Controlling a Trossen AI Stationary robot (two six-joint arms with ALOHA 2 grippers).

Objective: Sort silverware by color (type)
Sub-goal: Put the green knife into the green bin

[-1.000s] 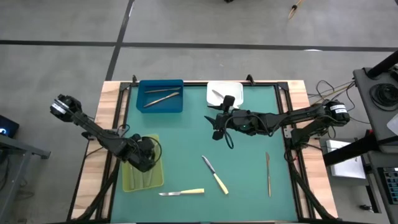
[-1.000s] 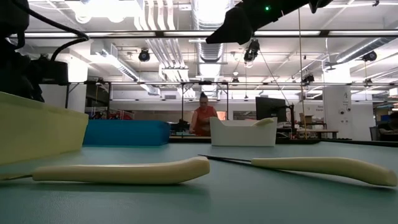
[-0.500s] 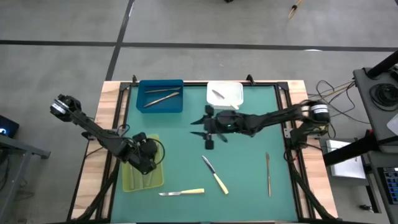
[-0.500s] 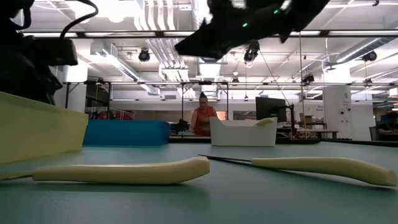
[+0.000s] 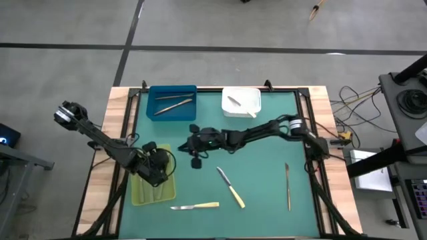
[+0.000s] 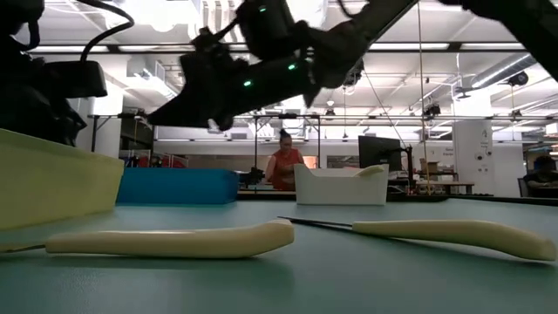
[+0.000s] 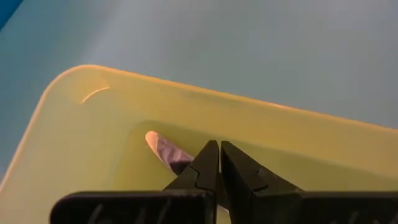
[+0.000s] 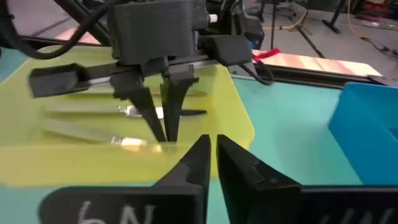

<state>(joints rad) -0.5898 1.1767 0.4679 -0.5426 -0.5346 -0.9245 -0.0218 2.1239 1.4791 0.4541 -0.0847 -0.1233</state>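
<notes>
Yellow-green glossy tray (image 7: 93,124) beneath closed left gripper (image 7: 219,163); right gripper (image 8: 210,152) closed, empty.

Even bright overhead light, soft faint shadows on the green table (image 5: 267,193). Low view: ceiling lamps (image 6: 202,78) blow out to white glare, the arms are backlit black silhouettes, near knife handle (image 6: 174,241) soft-focus, far room sharper. Left wrist view: yellow-green tray (image 7: 93,155) hazy, pale glare strip on its rim. Right wrist view: own fingers blurred up close.
</notes>
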